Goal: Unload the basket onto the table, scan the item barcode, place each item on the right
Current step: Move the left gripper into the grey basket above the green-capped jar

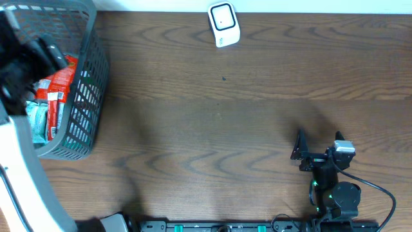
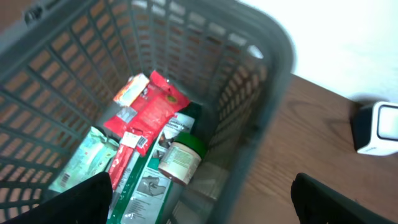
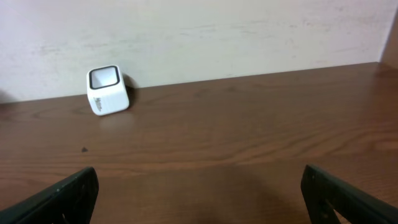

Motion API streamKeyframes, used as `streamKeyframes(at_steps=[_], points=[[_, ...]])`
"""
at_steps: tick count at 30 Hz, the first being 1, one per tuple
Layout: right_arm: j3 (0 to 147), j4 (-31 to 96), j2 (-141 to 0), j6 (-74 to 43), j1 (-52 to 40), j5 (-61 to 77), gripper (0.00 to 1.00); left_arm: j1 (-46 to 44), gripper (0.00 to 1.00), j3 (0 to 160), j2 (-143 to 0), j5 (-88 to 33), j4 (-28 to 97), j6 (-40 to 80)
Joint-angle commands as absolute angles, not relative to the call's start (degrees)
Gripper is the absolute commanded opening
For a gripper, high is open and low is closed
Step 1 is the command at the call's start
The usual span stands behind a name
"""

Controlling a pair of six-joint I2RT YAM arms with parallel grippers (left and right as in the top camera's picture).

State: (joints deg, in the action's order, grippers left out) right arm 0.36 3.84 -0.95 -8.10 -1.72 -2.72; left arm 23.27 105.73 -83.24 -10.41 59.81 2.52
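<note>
L claw (image 2: 202,202) wide above basket (image 2: 249,59)

Print on packets (image 2: 152,106) in basket (image 2: 249,93) too blurred; nothing legible.

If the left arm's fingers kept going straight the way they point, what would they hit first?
Probably the far wall of the grey basket: the left gripper, fingers open, points down into it. Depth is unclear, so a packet or the basket floor might come first.
</note>
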Motion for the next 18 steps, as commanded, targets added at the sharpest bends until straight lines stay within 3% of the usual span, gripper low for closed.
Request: streamKeyframes(at_steps=[1,8,18], points=[[0.32,4.05,-0.75,-7.88,-1.96,-2.68,0.99,28.77,0.93,106.91,-88.79,-21.71,59.42,-0.38],[0.32,4.08,-0.75,-7.88,-1.96,-2.68,0.99,33.93,0.95,106.91,-97.21,-26.61,59.44,-0.45],[0.32,4.05,-0.75,-7.88,-1.96,-2.68,0.99,34.59,0.93,106.89,-100.25,-26.57,54.28,-4.82]])
